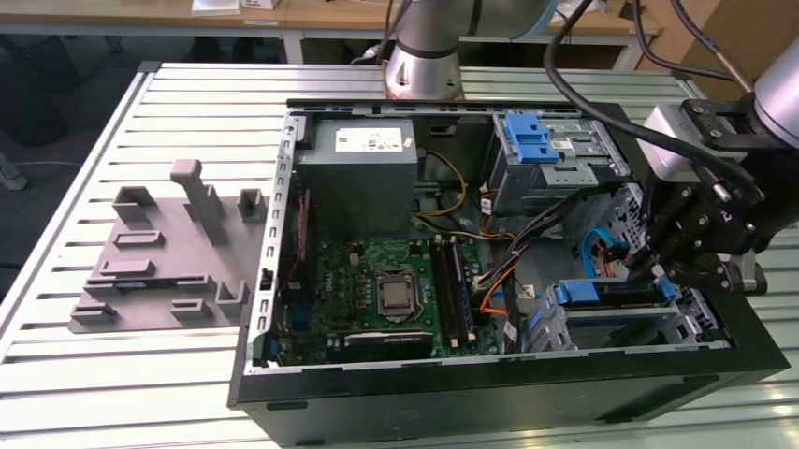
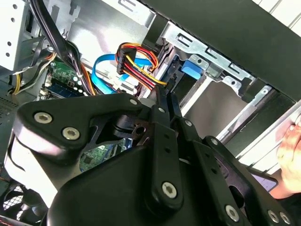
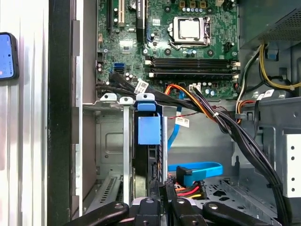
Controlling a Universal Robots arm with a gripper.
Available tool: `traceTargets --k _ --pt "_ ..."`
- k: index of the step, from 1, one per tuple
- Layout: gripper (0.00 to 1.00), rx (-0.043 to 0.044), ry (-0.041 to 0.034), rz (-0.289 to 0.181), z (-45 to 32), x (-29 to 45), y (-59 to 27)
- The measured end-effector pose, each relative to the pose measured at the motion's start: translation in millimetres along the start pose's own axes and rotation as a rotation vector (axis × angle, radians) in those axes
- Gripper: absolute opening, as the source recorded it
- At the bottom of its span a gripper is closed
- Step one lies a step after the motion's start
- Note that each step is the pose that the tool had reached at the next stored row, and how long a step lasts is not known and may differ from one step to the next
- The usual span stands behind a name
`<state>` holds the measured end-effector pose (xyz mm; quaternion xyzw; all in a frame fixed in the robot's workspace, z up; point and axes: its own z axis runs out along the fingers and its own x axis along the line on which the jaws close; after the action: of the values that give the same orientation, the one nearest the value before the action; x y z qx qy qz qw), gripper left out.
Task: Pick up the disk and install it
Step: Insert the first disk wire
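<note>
The disk (image 1: 609,294) sits on edge in the lower drive bay at the exterior view's right of the open computer case (image 1: 500,393), its blue bracket (image 3: 149,129) showing between the bay's metal rails. In the second wrist view its blue tab (image 2: 190,67) lies just past my fingertips. My gripper (image 1: 646,268) reaches down into the case right above the disk. Both wrist views show its two black fingers (image 2: 164,101) close together at the disk's near end (image 3: 153,165), not fully shut, most likely with something held between them. Most of the disk's body is hidden by the bay.
Red, yellow and blue cables (image 2: 134,63) run close beside the fingers. An upper drive cage (image 1: 549,150) holds another blue bracket. The grey power supply (image 1: 362,173) is at the case's back, the grey holder (image 1: 163,257) on the table. A hand (image 2: 289,141) rests outside the case.
</note>
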<state>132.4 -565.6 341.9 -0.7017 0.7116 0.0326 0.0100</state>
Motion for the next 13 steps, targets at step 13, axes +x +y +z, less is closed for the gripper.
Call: traceTargets --k 13 --pt "0.16 -0.0007 0.0003 -0.011 4.4 1.3 -0.2"
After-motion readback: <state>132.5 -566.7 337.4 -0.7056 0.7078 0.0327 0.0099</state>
